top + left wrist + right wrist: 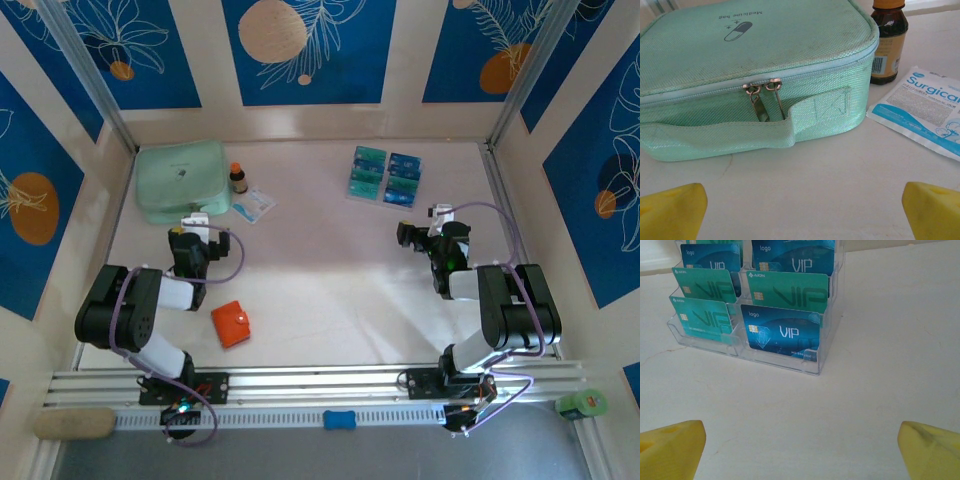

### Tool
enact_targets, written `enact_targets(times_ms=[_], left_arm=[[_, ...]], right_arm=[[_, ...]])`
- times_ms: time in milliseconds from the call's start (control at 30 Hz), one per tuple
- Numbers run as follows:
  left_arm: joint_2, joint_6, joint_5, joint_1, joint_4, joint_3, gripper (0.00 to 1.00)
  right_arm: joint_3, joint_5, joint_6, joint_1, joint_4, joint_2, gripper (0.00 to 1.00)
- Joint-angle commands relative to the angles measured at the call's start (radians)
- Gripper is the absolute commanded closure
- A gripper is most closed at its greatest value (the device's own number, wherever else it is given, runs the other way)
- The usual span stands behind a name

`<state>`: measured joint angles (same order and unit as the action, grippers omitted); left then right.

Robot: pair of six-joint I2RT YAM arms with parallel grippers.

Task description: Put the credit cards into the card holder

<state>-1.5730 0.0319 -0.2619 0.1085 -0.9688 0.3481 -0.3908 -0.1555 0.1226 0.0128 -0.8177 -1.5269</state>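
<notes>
Your right gripper [800, 452] has its yellow fingertips [670, 447] spread wide at the two bottom corners of the right wrist view, with nothing but bare table [880, 390] between them. Just beyond, in the upper left of that view, the credit cards [780, 335] stand in a clear tiered rack [827, 347]. There are two columns, teal and blue faces towards you, each card leaning back with its long axis running across the frame. In the top view the rack sits in the upper centre-right, turned slightly clockwise, so the cards' long edges run roughly left to right. Your left gripper [800, 215] is spread just as wide and holds nothing, its fingertips at the bottom corners of the left wrist view. It faces the zip side of a mint-green pouch [755, 45], with a brown bottle [890, 40] and a white-and-blue packet [920, 107] to the pouch's right. The card holder [232, 323] lies closed on the table at the lower left of centre in the top view. It is well apart from the cards and below the left gripper, and its square outline is skewed to the frame edges.
</notes>
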Motion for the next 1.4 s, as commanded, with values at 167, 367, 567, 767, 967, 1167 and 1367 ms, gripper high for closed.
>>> enact_targets(times_ms=[167,367,567,767,967,1167,1367], left_arm=[[0.004,-0.012,0.012,-0.006,-0.005,0.012,0.0],[0.001,-0.013,0.014,-0.007,0.005,0.02,0.0],[0.005,-0.018,0.028,-0.013,0.003,0.014,0.0],[0.012,-0.013,0.039,-0.015,-0.027,-0.003,0.0],[0.021,0.0,0.066,-0.015,-0.032,-0.009,0.0],[0.148,-0.02,0.005,-0.015,0.13,0.018,0.0],[0.339,-0.11,-0.111,-0.013,0.502,0.144,0.0]], right_arm=[[-0.022,0.014,-0.012,-0.004,0.002,0.001,0.01],[-0.026,0.016,-0.011,-0.005,0.005,-0.001,0.01],[-0.028,0.022,-0.009,-0.008,0.01,-0.001,0.01],[-0.024,0.026,-0.005,-0.011,0.013,0.011,0.01],[-0.062,0.066,-0.013,-0.018,0.098,0.041,0.01],[-0.197,0.013,0.031,-0.013,0.415,0.168,0.01],[-0.436,-0.066,0.474,-0.074,0.897,0.24,0.01]])
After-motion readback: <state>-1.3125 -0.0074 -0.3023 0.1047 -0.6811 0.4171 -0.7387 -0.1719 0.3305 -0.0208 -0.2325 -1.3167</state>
